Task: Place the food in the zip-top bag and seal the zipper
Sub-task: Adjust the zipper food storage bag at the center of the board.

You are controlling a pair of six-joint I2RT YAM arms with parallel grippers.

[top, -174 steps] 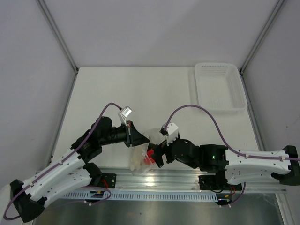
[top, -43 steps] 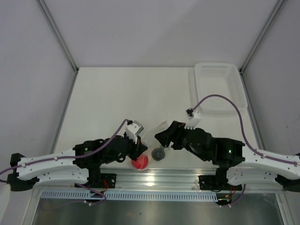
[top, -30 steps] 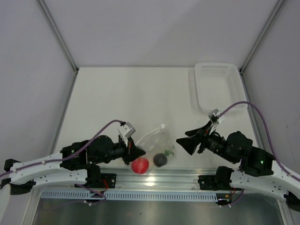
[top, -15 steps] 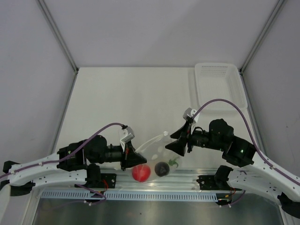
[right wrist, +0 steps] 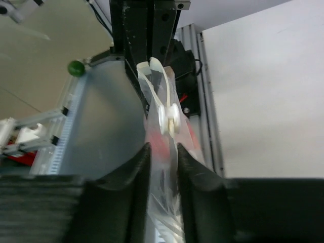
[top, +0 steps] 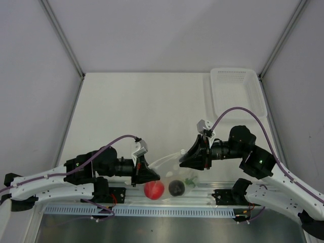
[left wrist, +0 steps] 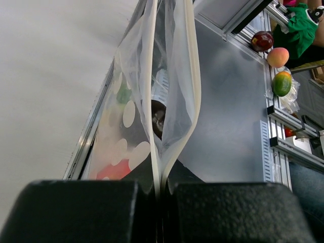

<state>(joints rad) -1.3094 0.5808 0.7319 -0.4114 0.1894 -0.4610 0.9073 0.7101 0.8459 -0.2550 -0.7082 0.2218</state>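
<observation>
From above, we see the tomato [top: 153, 189] and ball [top: 175, 188] inside the bag [top: 169, 163], which reaches from one set of jaws to the other. Left wrist: the left gripper [left wrist: 159, 188] pinches the bag's edge tight. Right wrist: the bag sits between the right gripper's [right wrist: 163, 167] slightly parted jaws; we cannot tell if they squeeze.

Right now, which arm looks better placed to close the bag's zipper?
Right, probably. The right gripper straddles the open top edge of the zip-top bag, ready to run along it; the left gripper is clamped on one end, anchoring it.
</observation>
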